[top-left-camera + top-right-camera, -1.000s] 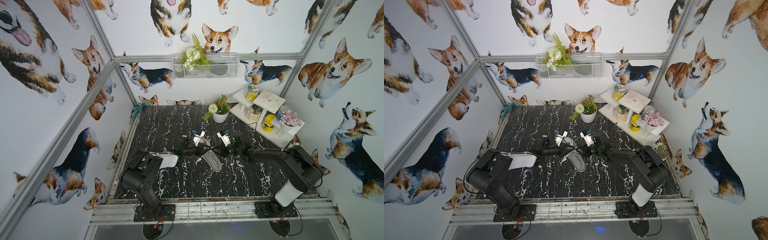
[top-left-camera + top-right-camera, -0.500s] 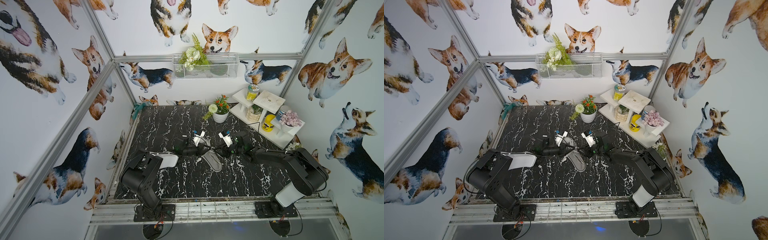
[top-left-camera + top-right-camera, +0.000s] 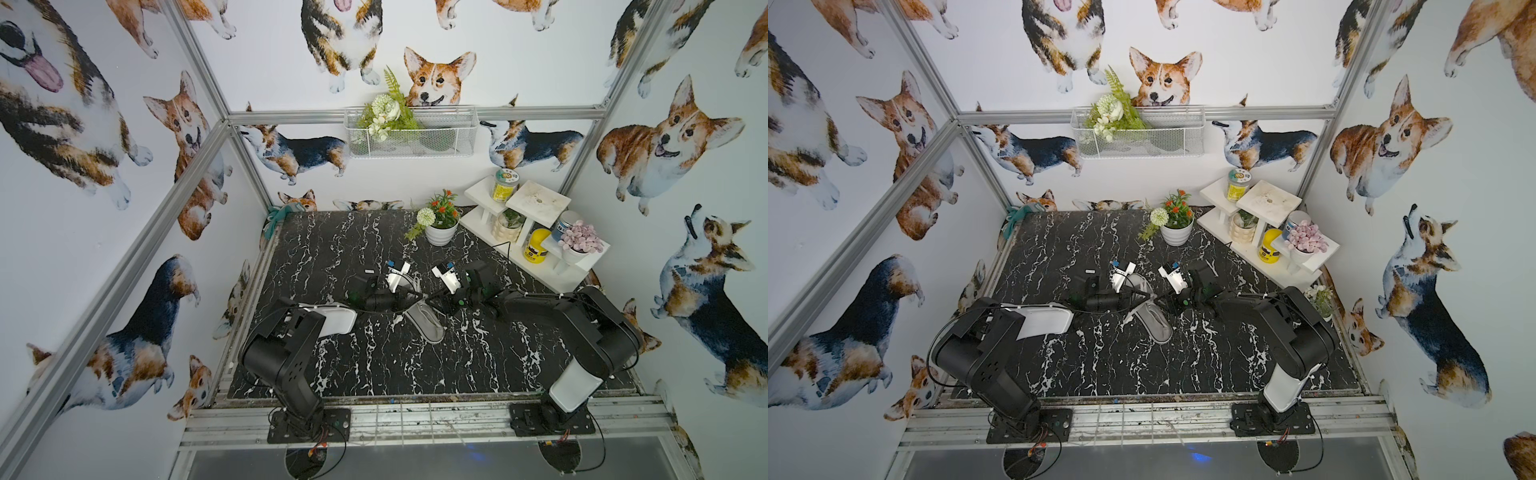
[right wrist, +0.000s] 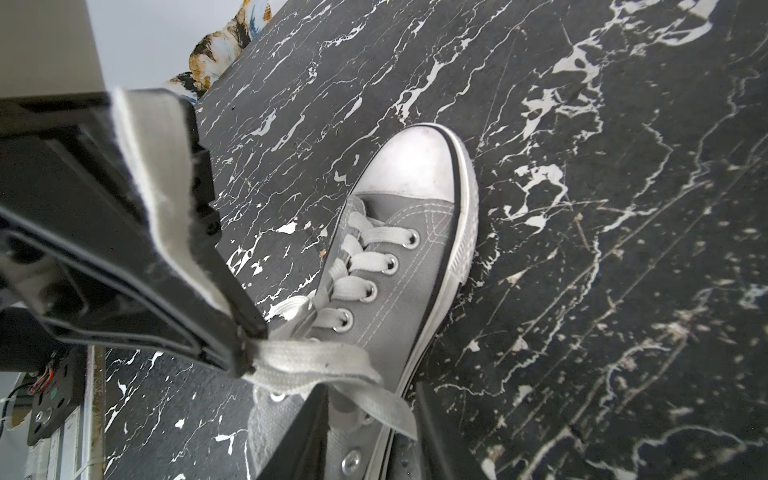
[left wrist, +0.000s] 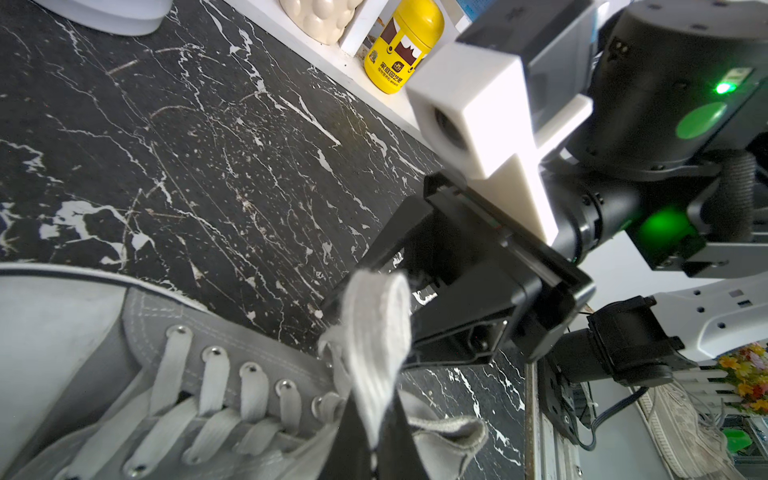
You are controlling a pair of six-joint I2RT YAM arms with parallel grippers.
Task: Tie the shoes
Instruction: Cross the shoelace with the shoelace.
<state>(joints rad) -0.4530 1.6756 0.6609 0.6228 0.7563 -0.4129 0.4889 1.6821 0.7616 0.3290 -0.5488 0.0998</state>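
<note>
The shoe (image 3: 424, 322) is grey with a white toe. It stands on its sole in the middle of the black table (image 3: 332, 249). Its toe points to the front edge of the table, a little to the right.

On the left side, the left arm (image 3: 332, 320) reaches in low over the table. The left claw (image 4: 248, 357) is squeezed tight on the white lace (image 4: 316, 365), just beside the top holes of the shoe. In the left wrist view the lace stands up from that claw in a little loop.

The right claw (image 4: 370, 390) reaches in from the other side and meets the left claw over the shoe. Its two fingers are apart. The lace runs across the gap between them. I cannot tell if the fingers touch the lace. The rest of the lace is threaded criss-cross through the holes down to the toe.

Farther right and back, a white pot (image 3: 441, 235) with red and white flowers stands on the table. In the back right corner is a white shelf (image 3: 523, 203) with a yellow can (image 3: 535, 249) on it.
</note>
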